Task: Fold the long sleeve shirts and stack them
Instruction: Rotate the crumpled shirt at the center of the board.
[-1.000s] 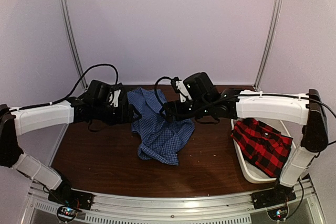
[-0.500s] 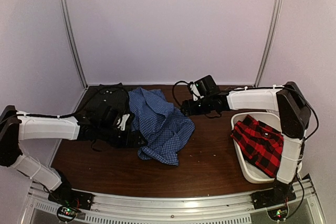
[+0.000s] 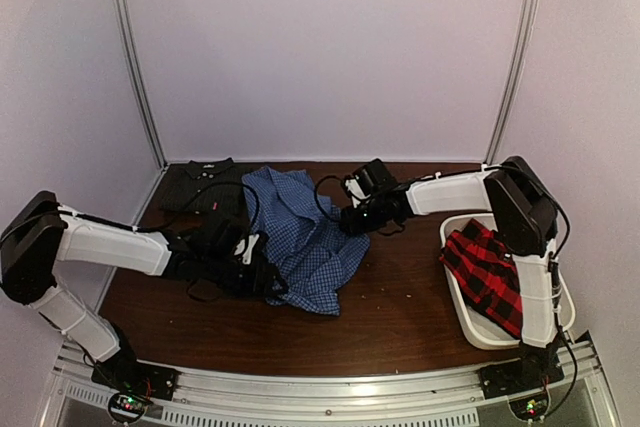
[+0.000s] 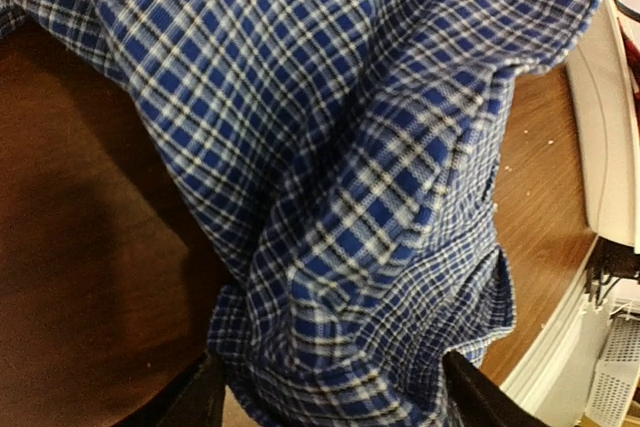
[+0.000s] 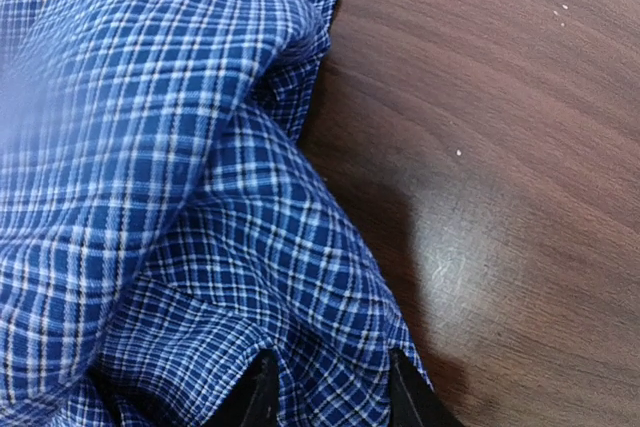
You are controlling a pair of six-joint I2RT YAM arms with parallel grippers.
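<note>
Blue checked shirt (image 3: 305, 232) crumpled mid-table (image 3: 400, 312), long axis far-to-near. Left end effector (image 4: 330, 402) at near-left hem, released, straddling fold. Right end effector (image 5: 328, 392) astride right edge, grip unclear.

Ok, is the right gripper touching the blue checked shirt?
Touching. In the right wrist view the right gripper straddles the hem of the blue checked shirt, with cloth against both fingertips.

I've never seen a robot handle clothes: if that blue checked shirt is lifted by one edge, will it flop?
Probably floppy: the blue checked shirt lies crumpled in soft folds on the table. It looks thin, so a pinched edge would likely lift while the rest drapes. Pushed, it would probably bunch rather than slide.
</note>
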